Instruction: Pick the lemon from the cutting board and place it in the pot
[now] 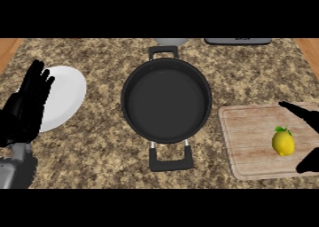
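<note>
A yellow lemon [283,142] with a green leaf lies on the wooden cutting board [250,146] at the right. The black pot [166,99], oval with two handles, stands in the middle of the counter with nothing in it. My right hand [313,128] comes in from the right edge, open. One long finger stretches above the lemon and the thumb sits below and to its right, and neither touches it. At the left, my left hand [28,104] rests open with fingers up, partly over the white plate [64,95].
A grey object [237,41] and a pale bowl [170,41] sit at the counter's far edge. Wooden strips [314,51] flank the speckled stone counter on both sides.
</note>
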`<state>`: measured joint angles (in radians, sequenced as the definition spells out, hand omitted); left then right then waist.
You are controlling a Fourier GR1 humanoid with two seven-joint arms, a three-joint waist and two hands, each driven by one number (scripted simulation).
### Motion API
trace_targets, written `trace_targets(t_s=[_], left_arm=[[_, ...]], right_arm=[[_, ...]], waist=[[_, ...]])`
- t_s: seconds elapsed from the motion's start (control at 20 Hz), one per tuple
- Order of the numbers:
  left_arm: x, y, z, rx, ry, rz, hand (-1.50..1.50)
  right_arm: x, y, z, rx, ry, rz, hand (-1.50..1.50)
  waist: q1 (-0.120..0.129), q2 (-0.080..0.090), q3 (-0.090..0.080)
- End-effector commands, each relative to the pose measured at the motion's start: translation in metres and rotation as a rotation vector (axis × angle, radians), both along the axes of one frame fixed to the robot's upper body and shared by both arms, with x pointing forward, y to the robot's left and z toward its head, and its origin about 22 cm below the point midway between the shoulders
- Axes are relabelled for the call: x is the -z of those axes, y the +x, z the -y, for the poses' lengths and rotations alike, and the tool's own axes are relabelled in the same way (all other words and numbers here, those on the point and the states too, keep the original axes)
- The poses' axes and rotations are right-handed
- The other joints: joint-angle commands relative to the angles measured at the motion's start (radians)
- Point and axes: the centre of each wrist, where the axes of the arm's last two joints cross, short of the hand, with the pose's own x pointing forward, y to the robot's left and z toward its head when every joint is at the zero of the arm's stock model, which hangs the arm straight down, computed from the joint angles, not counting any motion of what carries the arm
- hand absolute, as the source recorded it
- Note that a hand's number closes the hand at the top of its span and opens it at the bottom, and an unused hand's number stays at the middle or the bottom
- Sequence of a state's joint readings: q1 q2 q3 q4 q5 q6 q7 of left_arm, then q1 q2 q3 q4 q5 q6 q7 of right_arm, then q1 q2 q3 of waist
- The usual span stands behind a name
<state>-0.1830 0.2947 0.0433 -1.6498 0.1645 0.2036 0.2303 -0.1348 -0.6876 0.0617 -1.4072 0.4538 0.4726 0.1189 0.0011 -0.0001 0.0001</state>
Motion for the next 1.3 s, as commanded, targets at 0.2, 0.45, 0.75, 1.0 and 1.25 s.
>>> trace_targets(t_s=[0.2,0.45,0.75,1.0,1.25], left_arm=[[0.022,0.003,-0.013,-0.005,-0.002,0.003,0.0],[-0.016,0.024,-0.001,0.009,0.0,0.002,0.0],[-0.012,-0.005,-0.011,-0.005,0.003,0.006,0.0],[0.019,-0.011,0.004,-0.02,0.006,0.021,0.0],[-0.003,-0.001,0.002,-0.005,0.006,0.007,0.0]], right_arm=[[0.015,0.0,-0.005,0.002,-0.032,0.002,-1.5],[0.042,0.008,0.0,0.03,-0.05,-0.016,-1.5],[0.042,0.004,0.002,-0.129,-0.075,-0.033,1.5],[0.055,0.007,-0.015,-0.139,-0.084,0.044,1.5],[0.07,0.006,0.011,-0.15,-0.089,0.016,1.5]], waist=[[-0.002,0.0,0.0],[-0.002,0.001,0.0],[0.002,-0.001,0.0],[0.0,-0.001,0.0],[0.002,0.0,0.0]])
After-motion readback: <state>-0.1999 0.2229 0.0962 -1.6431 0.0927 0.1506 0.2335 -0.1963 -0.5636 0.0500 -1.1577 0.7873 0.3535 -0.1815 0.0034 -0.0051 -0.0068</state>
